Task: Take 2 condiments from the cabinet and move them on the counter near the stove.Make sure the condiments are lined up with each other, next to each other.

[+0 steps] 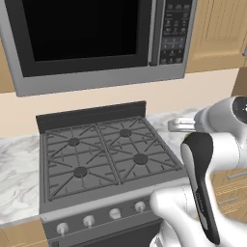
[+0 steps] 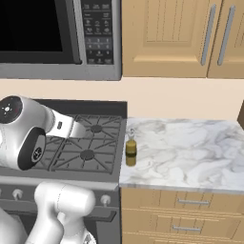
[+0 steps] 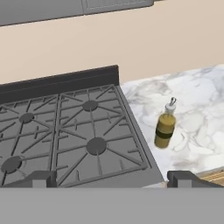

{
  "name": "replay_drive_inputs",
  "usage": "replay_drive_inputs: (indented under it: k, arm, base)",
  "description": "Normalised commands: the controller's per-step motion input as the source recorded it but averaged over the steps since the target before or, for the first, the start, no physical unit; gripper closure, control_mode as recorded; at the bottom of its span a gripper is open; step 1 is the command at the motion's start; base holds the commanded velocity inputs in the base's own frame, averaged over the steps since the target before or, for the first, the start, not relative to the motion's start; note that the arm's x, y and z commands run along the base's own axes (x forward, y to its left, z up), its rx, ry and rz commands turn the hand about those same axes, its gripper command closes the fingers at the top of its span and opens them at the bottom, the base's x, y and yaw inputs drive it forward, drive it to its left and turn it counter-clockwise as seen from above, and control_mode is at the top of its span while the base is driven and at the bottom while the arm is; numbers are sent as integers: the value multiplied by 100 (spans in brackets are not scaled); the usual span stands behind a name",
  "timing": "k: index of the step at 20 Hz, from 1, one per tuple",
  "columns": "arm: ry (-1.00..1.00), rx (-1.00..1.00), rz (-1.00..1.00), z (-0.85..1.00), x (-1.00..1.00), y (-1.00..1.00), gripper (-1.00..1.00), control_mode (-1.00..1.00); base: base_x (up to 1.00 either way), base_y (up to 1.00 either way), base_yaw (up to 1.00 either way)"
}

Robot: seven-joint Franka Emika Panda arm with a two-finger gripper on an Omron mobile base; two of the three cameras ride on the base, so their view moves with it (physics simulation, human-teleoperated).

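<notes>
So the olive-green bottle (image 2: 131, 152) is already standing upright on the marble counter (image 2: 190, 147), right beside the stove (image 2: 86, 147) and near the counter's front edge. Its long axis runs straight up, pourer on top, dark band around the middle. In the hand view the bottle (image 3: 165, 129) sits a bit right of center and ahead of the camera, with the counter (image 3: 197, 109) stretching off behind it and the stove (image 3: 65, 131) taking up the left side.

The gripper (image 3: 111, 178) has its two dark fingertips spread wide apart at the bottom of the hand view, nothing between them, so it's empty. It seems to hang over the stove's front edge, with the bottle ahead and off to the right, apart from it.

I don't see the yellow bottle on the counter, so my read is one condiment is placed and the second one is yet to be fetched. What matters for the next bit: the free spot for number two is just beside this bottle, probably on the side away from the stove, and it needs to line up with it without tipping it, since it's slim and tall.

The microwave (image 2: 57, 38) hangs above the stove, with wooden door cabinets (image 2: 181, 38) to the right.
</notes>
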Motion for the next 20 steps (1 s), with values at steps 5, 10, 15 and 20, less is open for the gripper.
replay_drive_inputs:
  k: [5, 10, 15, 20]
  arm:
    - [0, 0, 0, 0, 0, 0, -100, 100]
    - [0, 0, 0, 0, 0, 0, -100, 100]
    - [0, 0, 0, 0, 0, 0, -100, 100]
    - [0, 0, 0, 0, 0, 0, -100, 100]
  base:
    - [-84, -31, -10]
    - [-87, -53, -31]
    - [-38, -53, -55]
    - [-8, -20, -80]
